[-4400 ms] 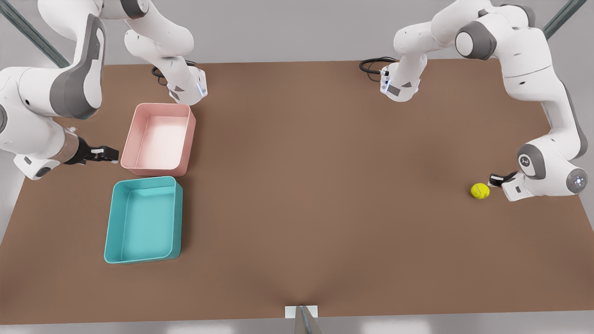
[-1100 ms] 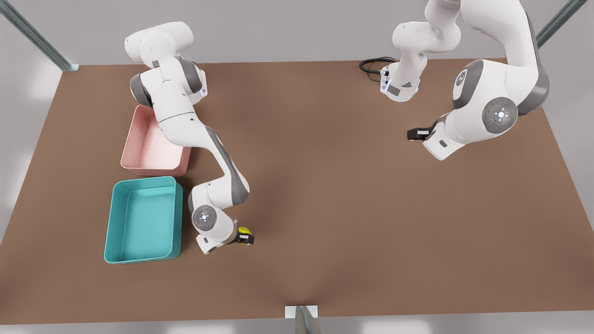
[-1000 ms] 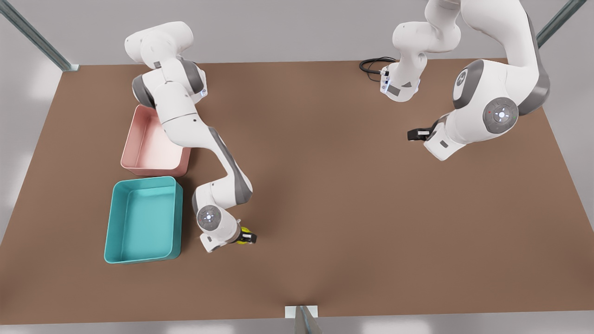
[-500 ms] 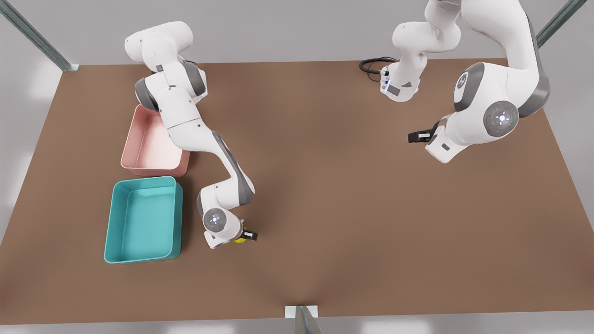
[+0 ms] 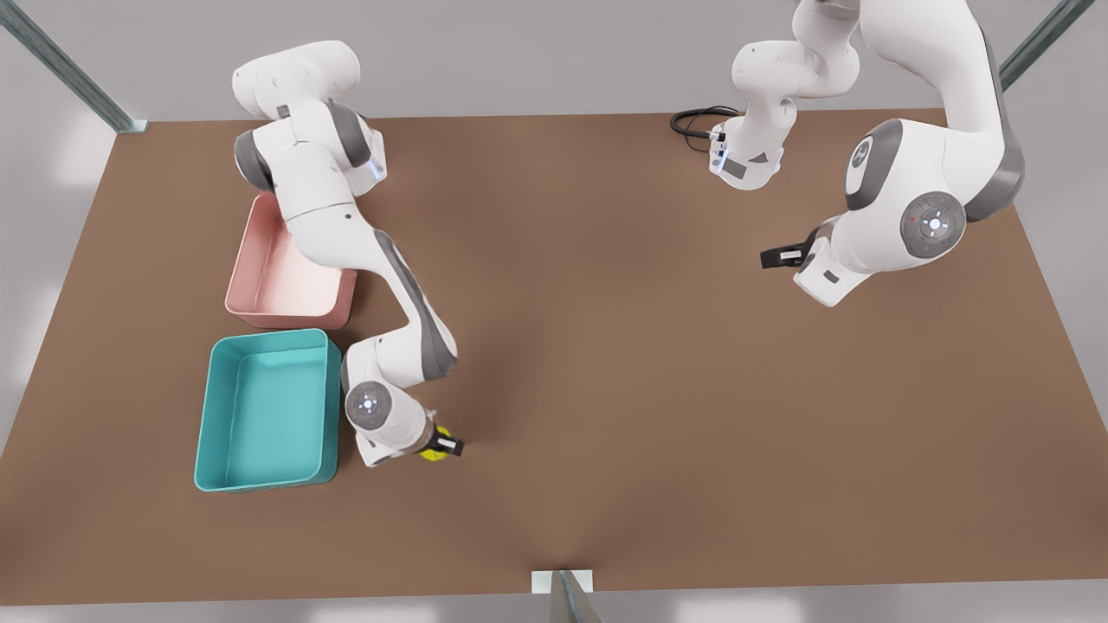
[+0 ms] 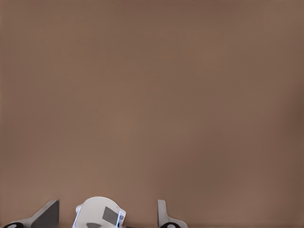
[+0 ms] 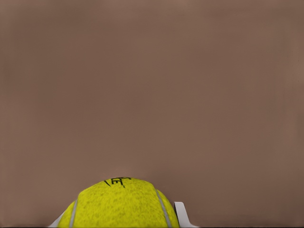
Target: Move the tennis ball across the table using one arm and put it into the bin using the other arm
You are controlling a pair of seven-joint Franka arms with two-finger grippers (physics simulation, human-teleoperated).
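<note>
Overhead scene of a brown table (image 5: 658, 415) with two white robot arms. The right jaws (image 5: 440, 446), on the arm at the front view's left, are closed around the tennis ball (image 5: 430, 450), a small yellow-green ball, holding it just above or on the table surface. In the right wrist view the tennis ball (image 7: 121, 204) sits between two pale fingertips (image 7: 182, 214), with bare table beyond.

The teal bin (image 5: 325, 407) lies just behind these jaws, past the arm's own wrist, with its open top facing up. A pink tray (image 5: 342, 298) stands next to the bin, farther along the same side.

The left jaws (image 5: 779, 256), on the arm at the front view's right, wait well apart from the ball, over bare table; I cannot tell whether they are open or closed.

Likely risks: the ball is round and only partly seated, so it could slip out during the lift. The wrist sits close to the bin wall and could knock it. A release made too early, or over the pink tray, would miss the bin.
</note>
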